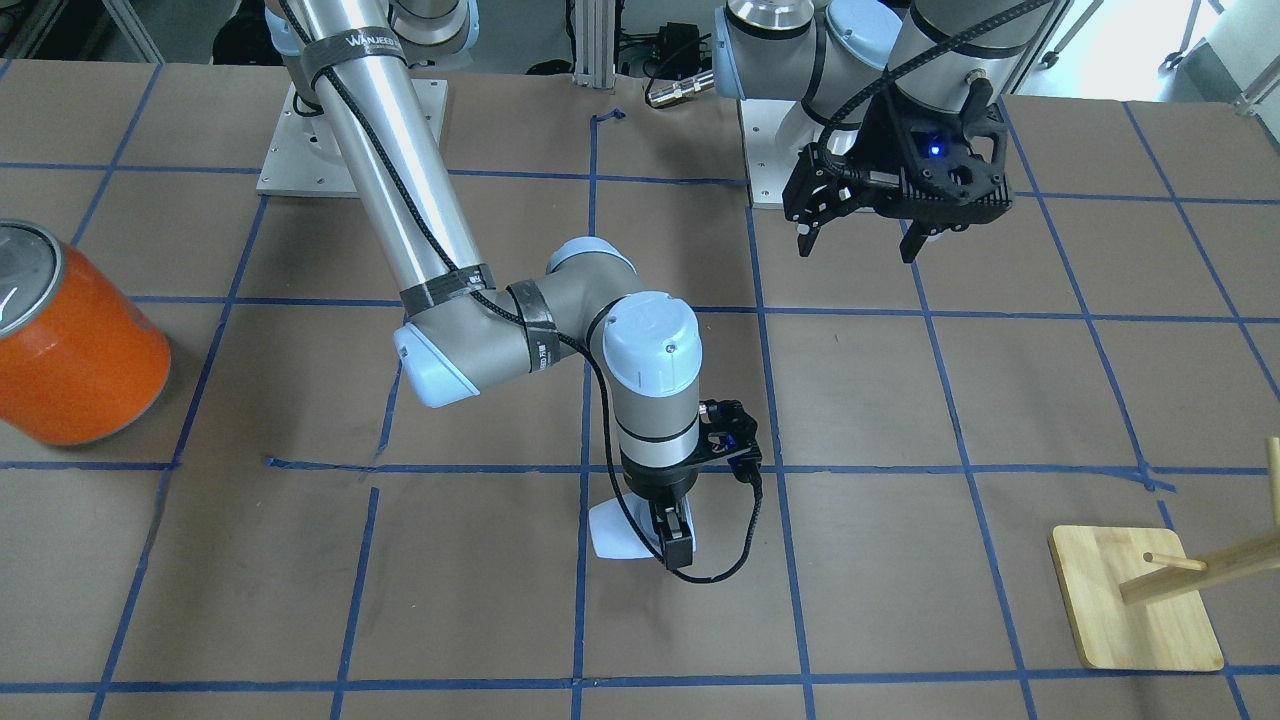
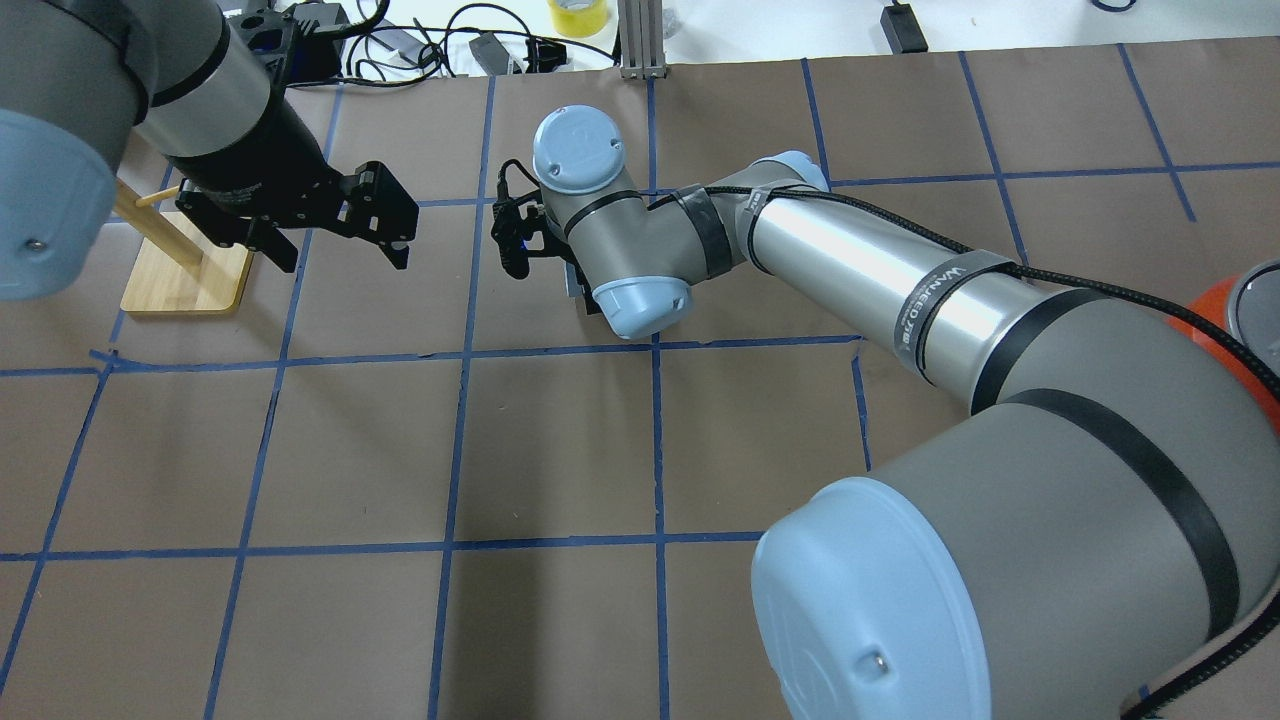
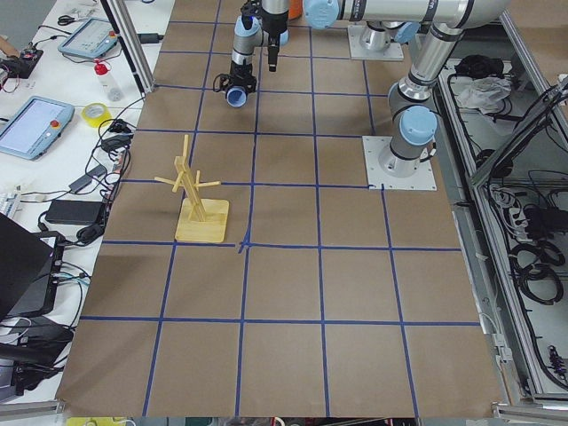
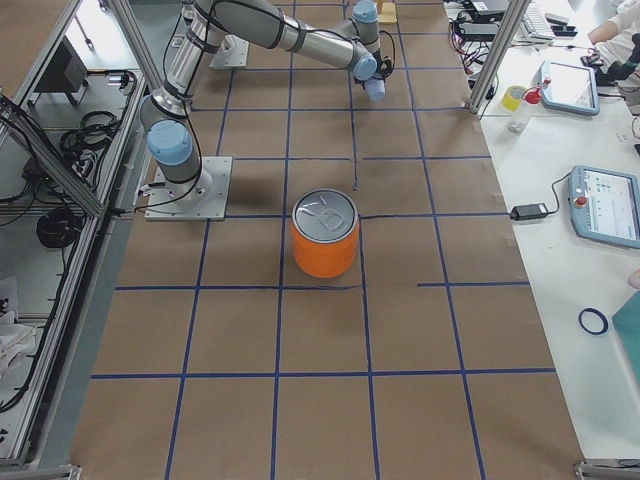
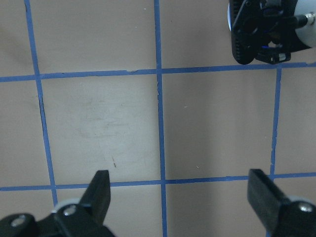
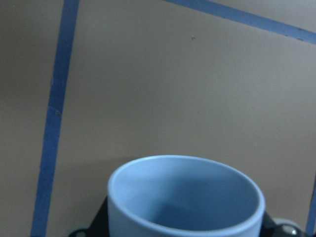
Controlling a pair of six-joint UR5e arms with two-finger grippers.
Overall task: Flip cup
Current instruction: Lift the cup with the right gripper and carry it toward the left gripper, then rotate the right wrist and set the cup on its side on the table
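The cup [image 1: 612,530] is a small pale blue-white tumbler. My right gripper [image 1: 676,541] is shut on it near the table's middle and holds it tilted on its side, low over the brown table. The right wrist view shows its open blue-grey mouth [image 6: 185,197] between the fingers [image 6: 98,219]. The cup also shows in the side views [image 3: 236,96] [image 4: 376,90]. My left gripper [image 1: 858,247] hangs open and empty above the table, apart from the cup. Its fingers [image 5: 101,185] are spread wide in the left wrist view. In the overhead view the cup is hidden under my right wrist.
A large orange container with a silver lid [image 1: 75,350] stands on the robot's right side of the table [image 4: 325,245]. A wooden peg rack on a square base [image 1: 1135,600] stands on the left side [image 3: 200,200]. Blue tape lines grid the table.
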